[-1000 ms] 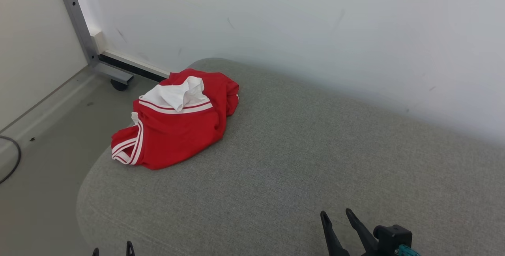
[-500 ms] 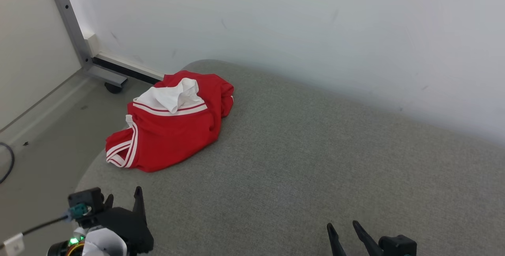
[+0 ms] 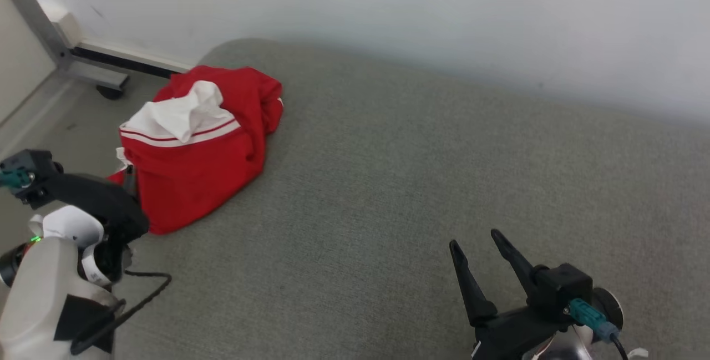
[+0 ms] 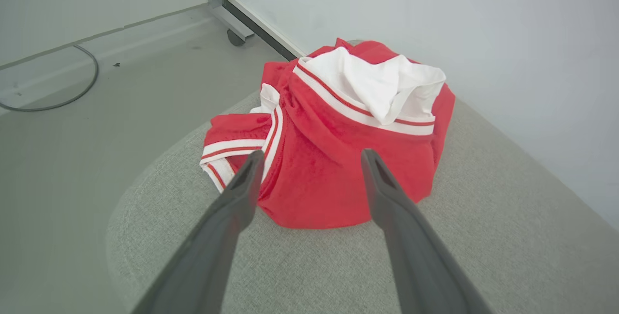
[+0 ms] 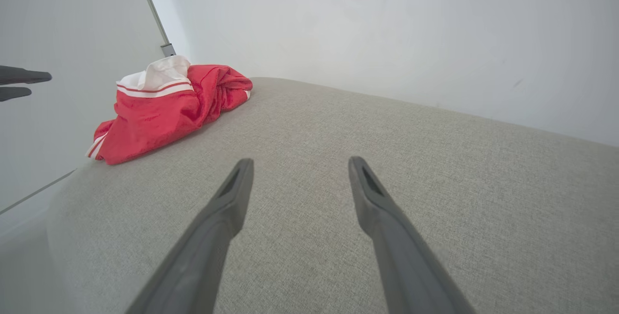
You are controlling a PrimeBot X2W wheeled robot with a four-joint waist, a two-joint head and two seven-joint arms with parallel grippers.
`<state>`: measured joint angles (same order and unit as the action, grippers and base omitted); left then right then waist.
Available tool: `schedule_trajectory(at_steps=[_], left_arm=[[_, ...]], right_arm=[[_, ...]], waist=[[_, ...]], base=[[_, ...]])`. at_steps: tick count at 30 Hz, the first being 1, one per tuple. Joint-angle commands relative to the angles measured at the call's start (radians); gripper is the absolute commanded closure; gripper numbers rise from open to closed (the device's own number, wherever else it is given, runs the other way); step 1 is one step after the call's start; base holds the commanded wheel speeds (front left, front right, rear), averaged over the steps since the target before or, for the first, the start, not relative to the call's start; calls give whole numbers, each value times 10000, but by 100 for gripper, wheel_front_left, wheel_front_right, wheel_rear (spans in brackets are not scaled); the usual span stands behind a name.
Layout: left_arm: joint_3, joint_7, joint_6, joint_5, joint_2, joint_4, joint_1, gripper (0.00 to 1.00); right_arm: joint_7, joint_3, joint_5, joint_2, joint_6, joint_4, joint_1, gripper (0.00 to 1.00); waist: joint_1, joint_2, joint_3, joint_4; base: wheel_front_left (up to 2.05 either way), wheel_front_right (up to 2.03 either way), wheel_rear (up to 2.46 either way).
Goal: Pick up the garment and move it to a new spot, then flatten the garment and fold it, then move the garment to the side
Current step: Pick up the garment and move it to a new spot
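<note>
Left gripper (image 4: 312, 154) brought up within the last second, fingers spread, nothing held. The crumpled red-and-white garment (image 4: 333, 183) is seen just ahead of its tips, at the cushion's (image 3: 388, 182) corner. Pickup is judged imminent. Right gripper (image 3: 474, 238) spread and empty, garment well off to its left. No brand or writing can be read.

garment (image 3: 194, 171): 1 | cushion (image 3: 416, 182): 1 | left claw (image 4: 312, 153): 1 | right claw (image 3: 474, 238): 1

garment (image 3: 194, 166): on cushion (image 3: 416, 210), left end | wall (image 3: 444, 5): behind cushion | left claw (image 4: 309, 158): before garment
</note>
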<state>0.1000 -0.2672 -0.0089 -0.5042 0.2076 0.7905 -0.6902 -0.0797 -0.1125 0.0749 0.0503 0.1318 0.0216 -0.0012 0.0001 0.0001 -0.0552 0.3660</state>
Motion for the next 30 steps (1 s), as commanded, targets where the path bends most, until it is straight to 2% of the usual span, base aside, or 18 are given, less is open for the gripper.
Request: schedule_trajectory(at_steps=[1,4,8,14,15,16,17,24,30], left_arm=[[-5,-78,-50,-76,42,106,-317,0],[-113,-239,-122,49,365,385,-838,0],[-284,-379,-65,188,466,781,-1272,0],[-409,-604,707,500,831,1702,-1630,0],[-449,-665,770,556,894,1792,-1632,51],[-464,-674,788,581,936,1868,-1644,71],[-483,-720,782,590,987,1917,-1661,100],[-611,-917,641,575,1208,1959,-1581,100],[-673,-1019,663,661,1704,1313,-1509,100]], right_arm=[[-79,-6,-89,0,-21,195,-240,0],[-236,39,-183,0,-21,650,-303,0],[-231,201,-127,-8,-21,967,-428,0],[11,154,113,-13,-21,813,-550,0],[37,144,171,-16,-21,752,-571,0],[100,128,207,-16,-21,679,-584,0],[134,113,244,-16,-21,616,-590,0],[485,-67,607,-16,-21,39,-557,0],[854,-292,1022,-16,-21,-608,-419,0]], waist=[[-1,-1,-2364,-2076],[-1,-1,-2925,-2395],[-1,-1,-3449,-2645],[-1,-1,-3591,-2899],[-1,-1,-3546,-2908],[-1,-1,-3480,-2910],[-1,-1,-3412,-2910],[-1,-1,-2645,-2780],[-1,-1,-1650,-2576]], base=[[0,0,0],[0,0,0],[0,0,0],[0,0,0],[0,0,0],[0,0,0],[0,0,0],[0,0,0],[0,0,0]])
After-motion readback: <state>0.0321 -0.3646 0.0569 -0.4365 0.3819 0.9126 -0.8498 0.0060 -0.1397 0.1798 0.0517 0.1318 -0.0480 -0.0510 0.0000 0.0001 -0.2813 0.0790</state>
